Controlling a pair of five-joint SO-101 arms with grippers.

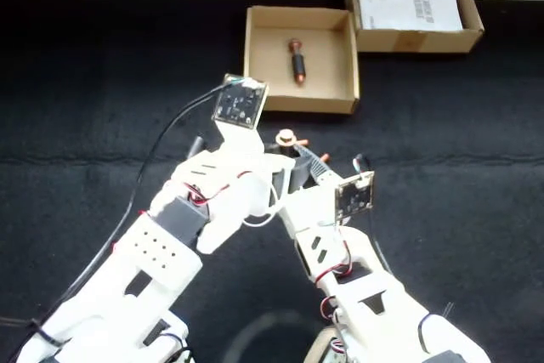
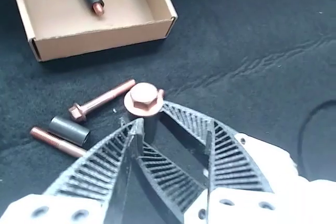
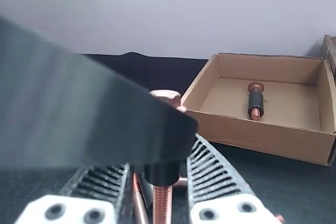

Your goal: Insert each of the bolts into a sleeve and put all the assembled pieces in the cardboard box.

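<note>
1. Two pincers meet over the black worktop (image 1: 102, 82), in front of the cardboard box (image 1: 327, 48).
2. Two boxes: the open cardboard box, and a second box (image 1: 408, 40) touching its far right corner in the high view, with a printed sheet (image 1: 410, 6) lying in it.
3. Five bolts and three sleeves can be counted.
4. One assembled piece (image 1: 297, 62), a copper bolt through a dark sleeve, lies flat in the middle of the cardboard box.
5. The upright bolt (image 2: 143, 98) stands head up with a dark sleeve (image 2: 151, 127) under its flange. The left pincer (image 2: 151, 115) is opening around it.
6. The right pincer (image 3: 159, 156) sits around the lower part of the same piece, whose bare shank (image 3: 163, 203) points down below the sleeve. It is gripping the piece.
7. A loose bolt (image 2: 102, 100) lies flat on the worktop just beside the left pincer's tips, apart from the cardboard box.
8. A lying sleeve (image 2: 69, 130) rests next to it, touching the fourth bolt (image 2: 47, 139). That bolt does not pass through the sleeve.
</note>
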